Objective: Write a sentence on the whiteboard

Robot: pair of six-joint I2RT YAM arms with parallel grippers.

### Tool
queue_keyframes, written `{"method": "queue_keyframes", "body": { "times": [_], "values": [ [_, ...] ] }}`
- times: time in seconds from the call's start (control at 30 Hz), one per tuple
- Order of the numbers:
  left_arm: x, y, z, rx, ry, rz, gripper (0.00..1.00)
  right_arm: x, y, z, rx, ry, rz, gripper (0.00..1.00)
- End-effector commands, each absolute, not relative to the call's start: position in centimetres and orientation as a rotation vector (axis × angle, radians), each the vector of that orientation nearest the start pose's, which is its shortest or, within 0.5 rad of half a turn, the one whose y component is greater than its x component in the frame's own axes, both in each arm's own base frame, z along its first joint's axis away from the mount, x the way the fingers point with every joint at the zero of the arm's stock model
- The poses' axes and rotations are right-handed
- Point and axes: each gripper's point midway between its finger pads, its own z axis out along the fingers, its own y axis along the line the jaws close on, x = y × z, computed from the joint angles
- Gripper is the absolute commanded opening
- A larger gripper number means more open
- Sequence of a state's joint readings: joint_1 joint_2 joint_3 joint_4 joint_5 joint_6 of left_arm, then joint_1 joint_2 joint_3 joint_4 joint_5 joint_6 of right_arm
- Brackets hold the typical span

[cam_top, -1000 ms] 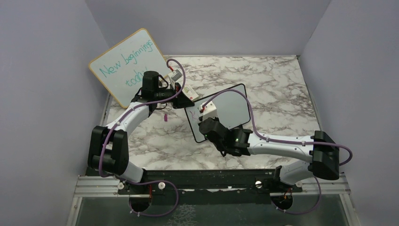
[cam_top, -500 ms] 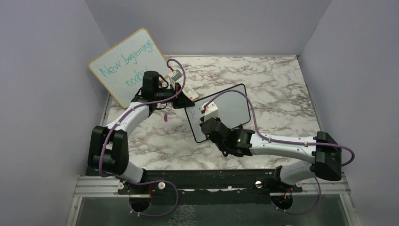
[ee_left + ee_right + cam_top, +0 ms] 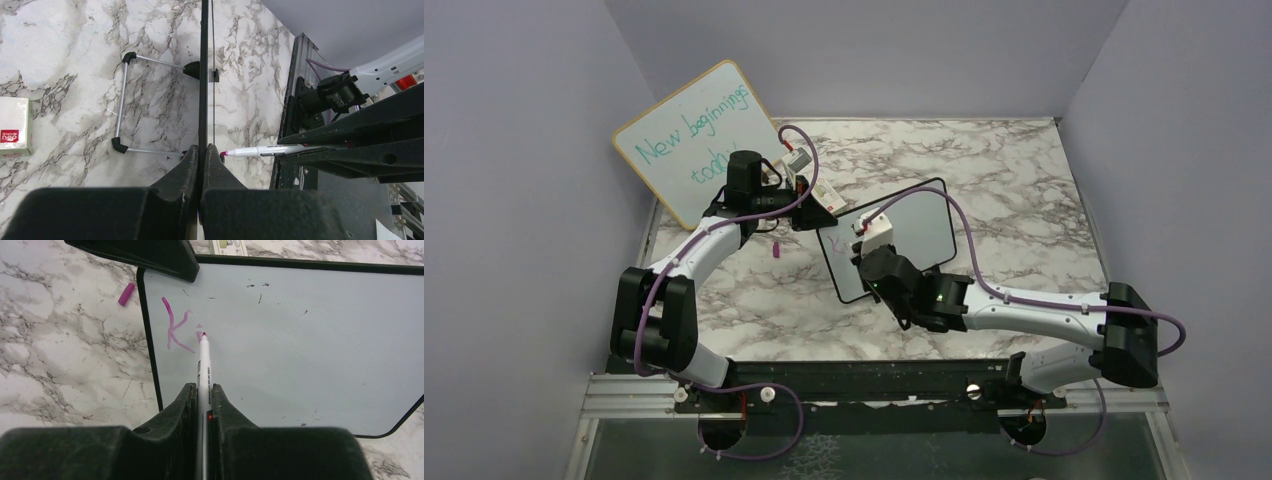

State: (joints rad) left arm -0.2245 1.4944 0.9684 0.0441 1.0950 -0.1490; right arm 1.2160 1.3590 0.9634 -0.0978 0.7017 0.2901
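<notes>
The small black-framed whiteboard (image 3: 919, 228) stands tilted mid-table; it also shows in the right wrist view (image 3: 300, 340) and edge-on in the left wrist view (image 3: 204, 75). My left gripper (image 3: 816, 216) is shut on its upper left edge (image 3: 202, 151). My right gripper (image 3: 867, 243) is shut on a white marker (image 3: 204, 362), whose pink tip is just off the board. Of the sentence, a pink "K" (image 3: 175, 330) and the start of an "i" show. The marker also shows in the left wrist view (image 3: 260, 150).
A wood-framed board with teal writing (image 3: 694, 135) leans at the back left. A pink marker cap (image 3: 776, 250) lies on the marble left of the whiteboard. A small white box (image 3: 824, 192) sits behind it. The wire stand (image 3: 122, 100) props up the whiteboard.
My right gripper has risen slightly with the marker. The left arm has not moved.
</notes>
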Motion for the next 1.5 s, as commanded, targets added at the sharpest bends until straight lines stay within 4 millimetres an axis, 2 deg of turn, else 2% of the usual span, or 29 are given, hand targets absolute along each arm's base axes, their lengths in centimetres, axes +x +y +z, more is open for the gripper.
{"method": "queue_keyframes", "body": {
  "times": [0.0, 0.83, 1.47],
  "values": [
    [30.6, -23.4, 18.9, 0.759, 1.91, -1.373, 0.0, 23.9, 32.6, 20.2, -0.443, 1.866, 0.249, 0.0],
    [30.5, -23.5, 19.0, 0.763, 1.908, -1.385, 0.0, 25.0, 32.4, 19.3, -0.421, 1.882, 0.225, 0.0],
    [30.5, -23.5, 19.1, 0.766, 1.905, -1.387, 0.0, 23.5, 31.2, 16.1, -0.444, 2.013, 0.205, 0.0]
  ]
}}
